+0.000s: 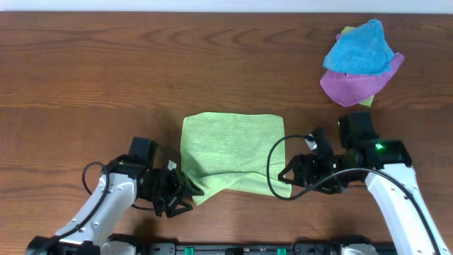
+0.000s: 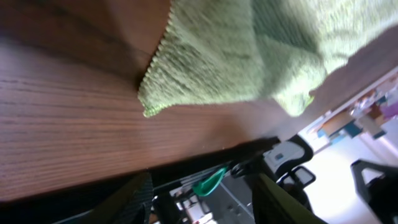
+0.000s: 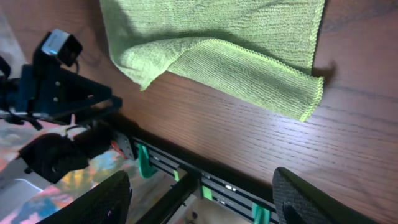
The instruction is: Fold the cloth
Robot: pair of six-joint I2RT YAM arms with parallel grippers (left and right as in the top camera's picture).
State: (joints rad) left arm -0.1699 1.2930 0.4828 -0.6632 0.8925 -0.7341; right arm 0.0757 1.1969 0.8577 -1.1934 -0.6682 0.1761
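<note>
The lime-green cloth (image 1: 230, 152) lies on the table's middle, its near edge doubled over and rumpled. My left gripper (image 1: 184, 197) sits at the cloth's near-left corner, open with nothing between its fingers. In the left wrist view the cloth (image 2: 249, 56) lies ahead of the gripper (image 2: 202, 202), apart from the fingers (image 2: 134, 199). My right gripper (image 1: 289, 176) stands open at the cloth's near-right corner. In the right wrist view the cloth (image 3: 236, 43) is clear of the gripper (image 3: 202, 199), whose pads (image 3: 305, 199) hold nothing.
A bright blue cloth (image 1: 359, 48) lies heaped on a purple cloth (image 1: 354, 85) at the back right, with a bit of green cloth showing under them. The table's front edge (image 3: 205, 168) runs just under both grippers. The left arm (image 3: 56, 93) shows in the right wrist view.
</note>
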